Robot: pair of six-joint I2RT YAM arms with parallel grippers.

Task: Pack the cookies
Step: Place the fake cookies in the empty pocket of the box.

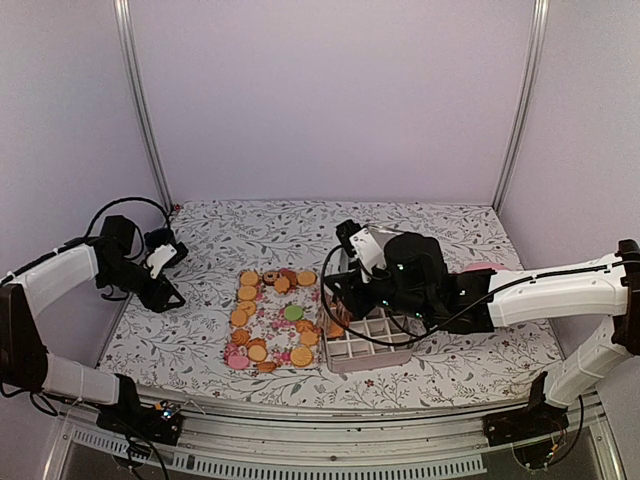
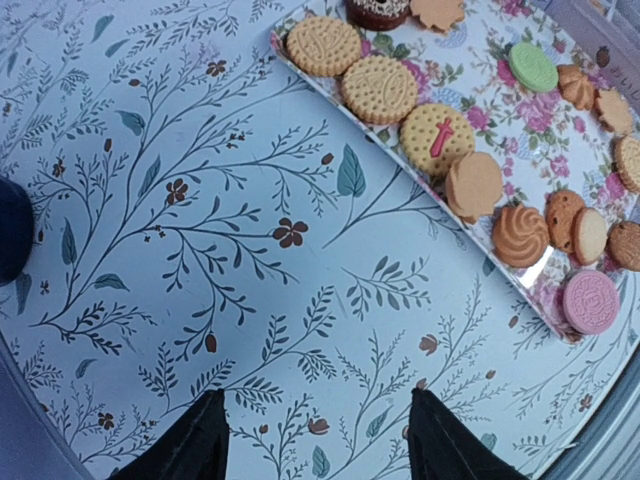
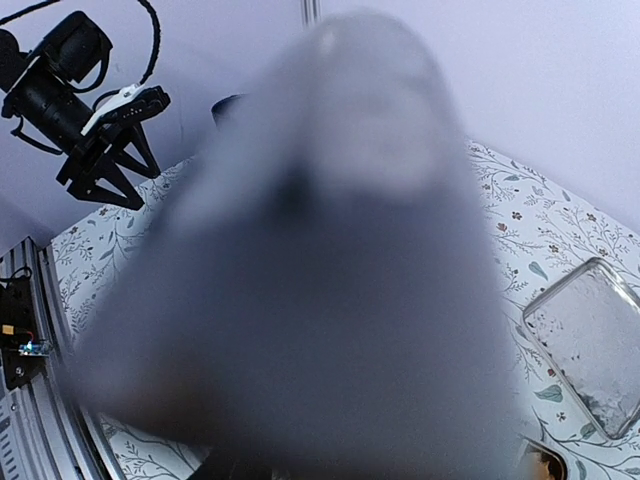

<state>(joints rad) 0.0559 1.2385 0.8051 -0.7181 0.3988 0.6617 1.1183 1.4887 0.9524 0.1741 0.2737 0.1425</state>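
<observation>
light: even, soft, lilac; shadows: faint; right wrist: near grey mass (image 3: 320,260) blurred; left wrist: sharp

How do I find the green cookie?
Find the flowery tray in the middle of the table, left of the white divided box. Toward its right side lies a flat round cookie, the only green one among orange-tan neighbours.

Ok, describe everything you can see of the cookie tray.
The tray is flat, rectangular and shallow, with a thin low rim and a glossy-looking rose print, pink and green on white. It lies flat on the leaf-patterned cloth, just left of the divided box. Along its edges lie cookies, mostly tan, plus a green one and a pink one; its middle is mostly bare. The left gripper hangs open beside it, not touching.
</observation>
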